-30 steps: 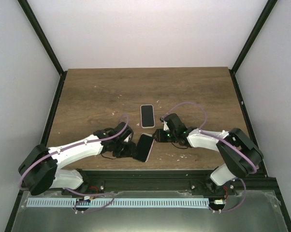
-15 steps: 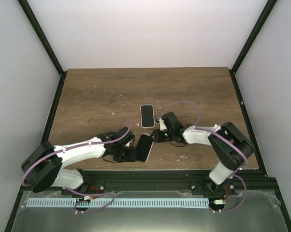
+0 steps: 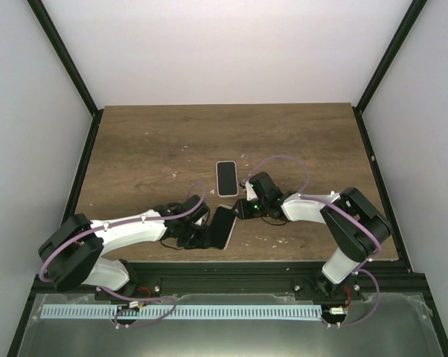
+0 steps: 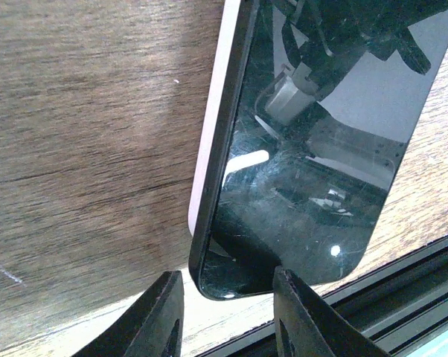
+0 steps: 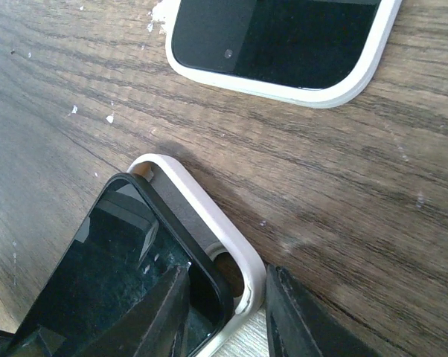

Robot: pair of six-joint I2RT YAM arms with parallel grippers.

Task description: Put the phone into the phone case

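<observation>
One end of the phone (image 4: 306, 186) is sitting between the fingers of the left claw (image 4: 228, 277), and a corner of the phone case (image 5: 202, 197) between those of the right claw (image 5: 228, 274); I cannot tell whether either is pinching.

- Two arms: the left arm (image 3: 127, 227) and the right arm (image 3: 313, 208).
- Two tools: the left tool (image 4: 228, 320) and the right tool (image 5: 228, 316).
- One table (image 3: 135, 141).
- Two cream cases: the near case (image 5: 224, 230) and the far case (image 5: 343, 95).
- Black phones: one phone (image 4: 313, 163) at the near case; the far case seems to hold a second phone (image 5: 283, 37), so probably two.
- White specks (image 5: 109, 117) on the table: several, too small to count.
</observation>
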